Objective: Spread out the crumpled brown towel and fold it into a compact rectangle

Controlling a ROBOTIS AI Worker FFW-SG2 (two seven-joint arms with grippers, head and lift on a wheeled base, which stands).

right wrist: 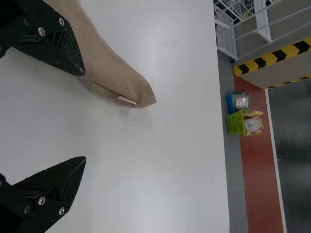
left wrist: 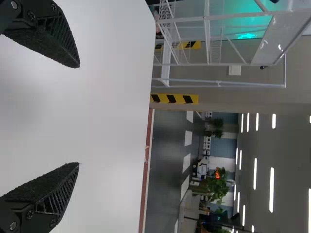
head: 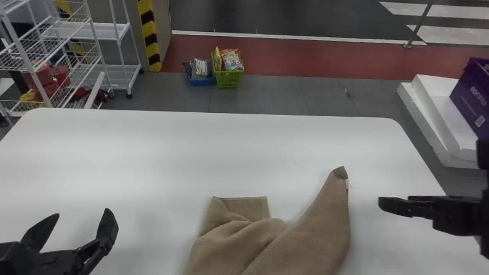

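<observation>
Left gripper (head: 83, 212) and right gripper (right wrist: 84, 115): wide open, empty. One-sided pulling could bunch the towel (head: 309, 240) tighter.

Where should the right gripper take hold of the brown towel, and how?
I'd grip the far right tip of the brown towel, coming from the right, where the open right gripper is: the cloth narrows to a point there, likely slim enough to pinch.

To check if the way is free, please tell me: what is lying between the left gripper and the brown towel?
In the head view, only bare white tabletop lies between the left gripper and the brown towel.
</observation>
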